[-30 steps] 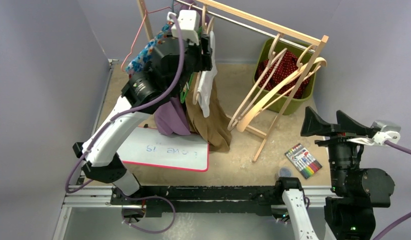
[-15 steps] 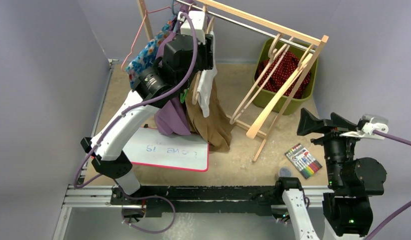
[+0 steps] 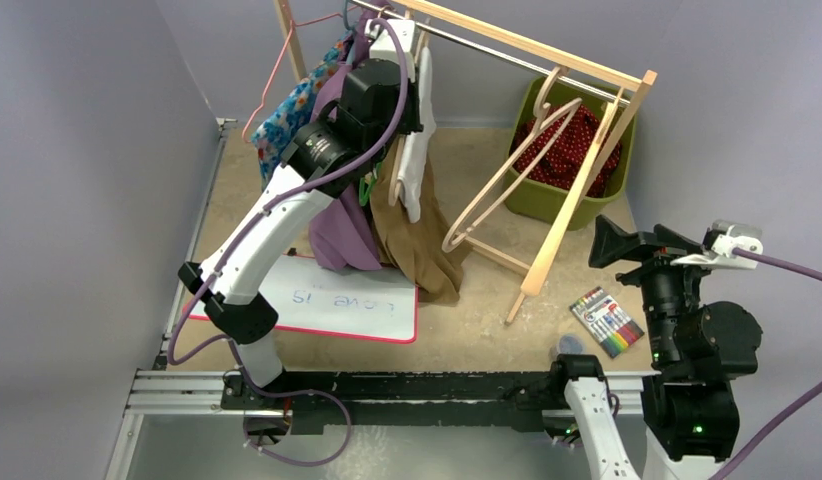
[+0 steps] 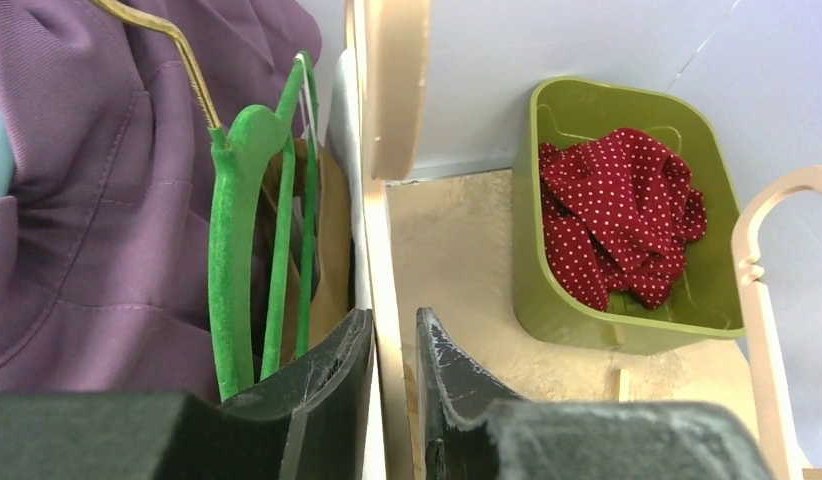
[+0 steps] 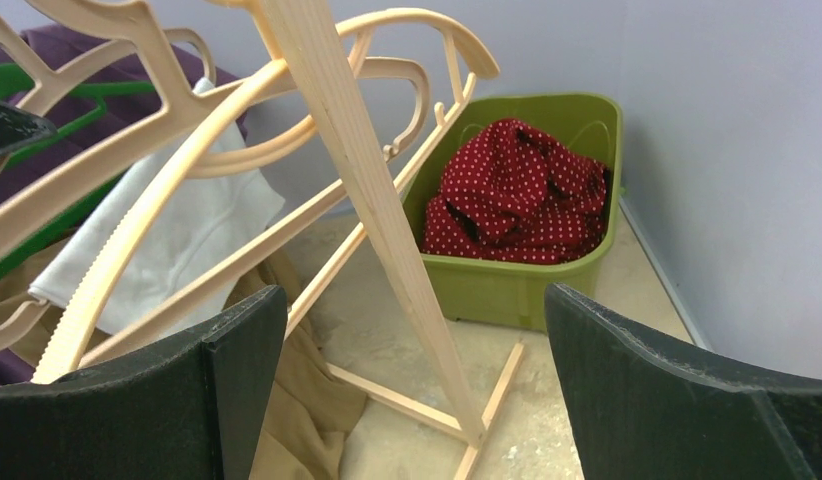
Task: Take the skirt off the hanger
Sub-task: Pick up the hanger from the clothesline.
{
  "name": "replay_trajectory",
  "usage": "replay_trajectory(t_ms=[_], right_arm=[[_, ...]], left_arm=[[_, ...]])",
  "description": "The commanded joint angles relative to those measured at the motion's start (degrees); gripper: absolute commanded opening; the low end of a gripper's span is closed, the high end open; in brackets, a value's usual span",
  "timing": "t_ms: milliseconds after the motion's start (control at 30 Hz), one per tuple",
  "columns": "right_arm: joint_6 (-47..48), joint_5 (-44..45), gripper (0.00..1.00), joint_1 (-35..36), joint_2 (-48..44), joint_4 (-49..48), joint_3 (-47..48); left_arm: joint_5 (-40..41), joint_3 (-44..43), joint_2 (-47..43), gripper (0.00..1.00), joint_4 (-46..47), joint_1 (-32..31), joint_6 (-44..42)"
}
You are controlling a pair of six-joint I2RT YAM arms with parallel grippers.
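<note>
The left gripper [image 4: 392, 320] is up at the left end of the wooden rack [image 3: 527, 50], among the bunched clothes. Its wrist camera shows the jaws best: they stand narrow, with the pale edge of a wooden hanger [image 4: 392, 90] running up between them. Whether the pads press on it cannot be told. Just left of that hanger are a strip of white garment [image 4: 342, 120], a green hanger [image 4: 232, 250] with brown cloth behind it, and purple fabric [image 4: 87, 200].

The top view hides those jaws behind the arm, but it alone shows the whole row: a floral piece [image 3: 287, 110] under a pink wire hanger [image 3: 272, 75], the purple one, the white one, and a long brown garment [image 3: 417, 250] whose hem reaches the surface [image 3: 467, 310]. All are still on the rack, and which of them is the skirt the views do not settle. Empty wooden hangers [image 3: 507, 190] hang tilted further right.

The right gripper [image 5: 415, 300] hovers at the right side of the surface with its jaws spread wide and nothing between them. Its camera looks past a rack leg to the green bin [image 5: 507, 280] holding red polka-dot cloth [image 5: 517, 190].

A whiteboard [image 3: 327, 300] with a red edge lies below the clothes. Its handwriting, upside down to the top camera, reads "Love is". A pack of coloured markers [image 3: 607, 322] lies near the right arm, and its label is too small to read
</note>
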State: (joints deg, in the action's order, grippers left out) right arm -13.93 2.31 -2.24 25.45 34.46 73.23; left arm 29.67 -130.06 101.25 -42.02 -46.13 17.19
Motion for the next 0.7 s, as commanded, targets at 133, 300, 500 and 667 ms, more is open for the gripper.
replay_trajectory(t_ms=[133, 300, 500, 667], right_arm=[[0.73, -0.59, 0.99, 0.37, 1.29, -1.00, -1.30], [0.74, -0.55, 0.99, 0.34, 1.36, -1.18, -1.33], [0.90, -0.74, 0.99, 0.39, 1.88, -1.65, -1.07], [0.86, -1.08, 0.99, 0.34, 2.37, -1.78, -1.21]], left_arm=[[-3.99, -0.33, -3.17, 0.00, 4.51, 0.54, 2.30], [-5.59, 2.43, -5.54, 0.00, 8.06, 0.64, 4.96], [-11.28, 8.93, -10.08, 0.00, 15.36, 1.10, 11.73], [-15.21, 14.85, -14.22, 0.00, 22.88, 1.91, 17.76]])
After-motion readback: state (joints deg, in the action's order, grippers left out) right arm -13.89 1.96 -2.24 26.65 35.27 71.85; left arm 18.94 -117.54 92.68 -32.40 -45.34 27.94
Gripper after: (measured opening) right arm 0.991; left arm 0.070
